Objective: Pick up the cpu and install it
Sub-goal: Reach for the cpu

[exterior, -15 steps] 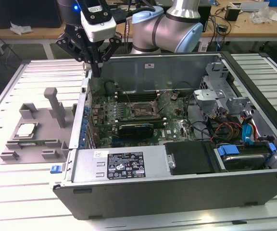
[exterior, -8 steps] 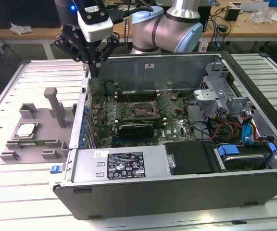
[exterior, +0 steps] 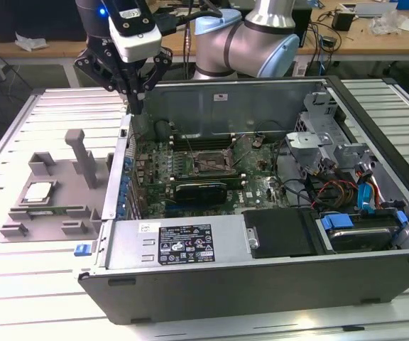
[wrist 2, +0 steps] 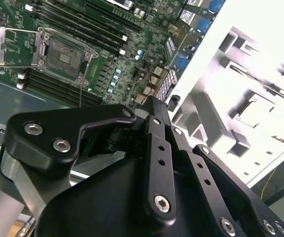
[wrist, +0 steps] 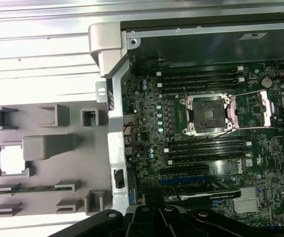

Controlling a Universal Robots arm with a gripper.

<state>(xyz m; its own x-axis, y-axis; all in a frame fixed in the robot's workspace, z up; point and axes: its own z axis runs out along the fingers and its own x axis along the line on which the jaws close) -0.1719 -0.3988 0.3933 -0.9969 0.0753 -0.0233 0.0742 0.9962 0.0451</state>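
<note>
CPU [exterior: 37, 192] sits in the grey tray [exterior: 68, 193], on the exterior view's left of the PC case [exterior: 261, 277]. We see the gripper [exterior: 138, 108] hovering over the case's far left corner, jaws pinched together, empty. Second wrist view: jaws closed on nothing, mobo socket [wrist 2: 63, 54] open beyond. First wrist view: CPU [wrist: 11, 160] in its tray pocket, well apart from the socket [wrist: 203, 116].

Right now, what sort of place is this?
Probably a lab or repair workshop: an open computer case lies on a slatted metal table, wooden benches with cables stand behind, and a grey tray holds the cpu.
</note>
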